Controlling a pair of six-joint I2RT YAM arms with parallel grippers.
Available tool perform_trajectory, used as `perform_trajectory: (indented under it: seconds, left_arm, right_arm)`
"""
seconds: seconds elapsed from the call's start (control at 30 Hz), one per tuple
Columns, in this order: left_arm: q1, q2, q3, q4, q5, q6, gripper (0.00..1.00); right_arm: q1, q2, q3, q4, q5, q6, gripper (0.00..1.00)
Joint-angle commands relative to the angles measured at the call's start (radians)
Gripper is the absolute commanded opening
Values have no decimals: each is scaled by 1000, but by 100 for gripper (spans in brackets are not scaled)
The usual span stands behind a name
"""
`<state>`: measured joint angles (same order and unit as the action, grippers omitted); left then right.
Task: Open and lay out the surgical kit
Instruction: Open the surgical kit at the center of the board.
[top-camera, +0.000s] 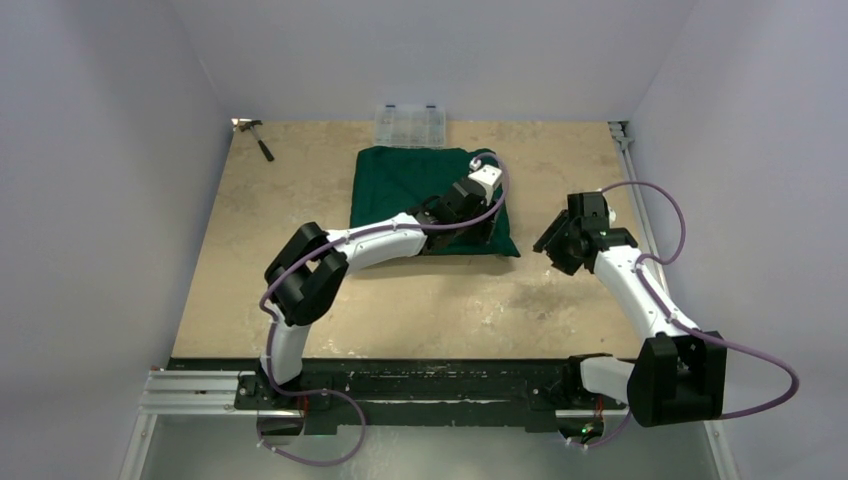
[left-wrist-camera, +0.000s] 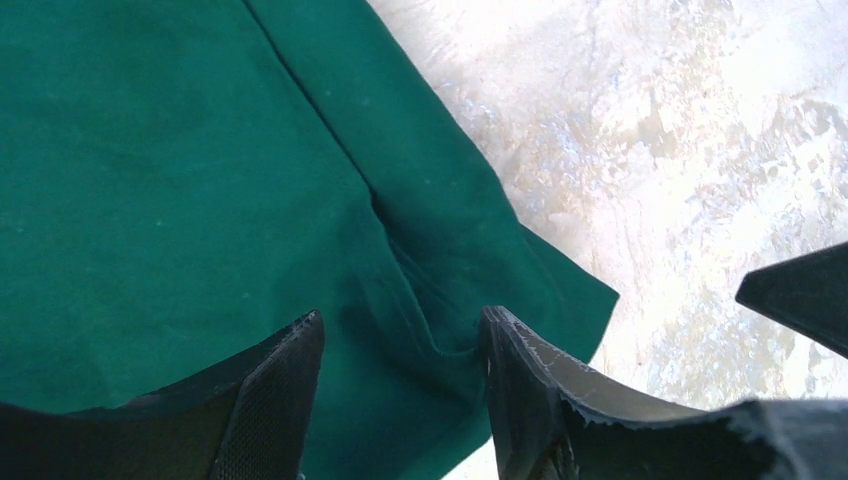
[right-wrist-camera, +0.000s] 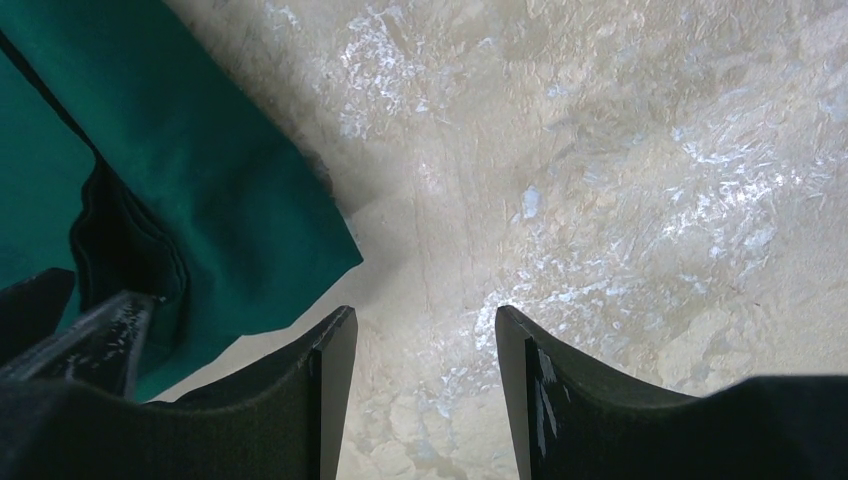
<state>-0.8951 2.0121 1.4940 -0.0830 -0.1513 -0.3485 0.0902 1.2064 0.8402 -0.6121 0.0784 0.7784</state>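
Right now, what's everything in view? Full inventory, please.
dark green cloth wrap: one, dark green, still folded shut, centre-far part of the table
clear compartment box: one, clear plastic, far edge of the table, just beyond the wrap
small hammer: one, dark handle, far-left corner
table: one, mottled tan top
mounting rail: one, silver, along the near edge
left gripper: one, black fingers, open, over the wrap's right side with a crease of cloth between the fingers
right gripper: one, black fingers, open, over bare table just right of a corner of the wrap
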Motion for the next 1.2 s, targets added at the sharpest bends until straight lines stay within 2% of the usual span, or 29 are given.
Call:
perform_trajectory:
  seconds: [0.0,0.47,0.57,0.7,0.83,0.93,1.07,1.17]
  left_arm:
    - [10,-17,10,11,-4,-18,55]
    - [9,9,3,-9,108,-1,63]
    - [9,20,5,-27,75,1,59]
    - [9,29,8,-37,58,7,49]
    - [10,45,29,-58,59,7,47]
    - [12,42,46,-76,59,-1,34]
    - [44,42,129,-137,107,-32,0]
    - [102,43,190,-183,215,-85,0]
  right_arm:
    - [-6,8,-19,27,-15,14,57]
    - [-6,22,-29,44,-28,18,57]
    - [-6,24,-28,46,-28,18,57]
    - [-6,25,-29,49,-28,18,57]
    - [-6,28,-25,52,-30,18,56]
    - [-6,30,-20,52,-31,18,56]
    - [-6,31,-18,54,-33,19,55]
    - [-6,35,-9,54,-37,18,55]
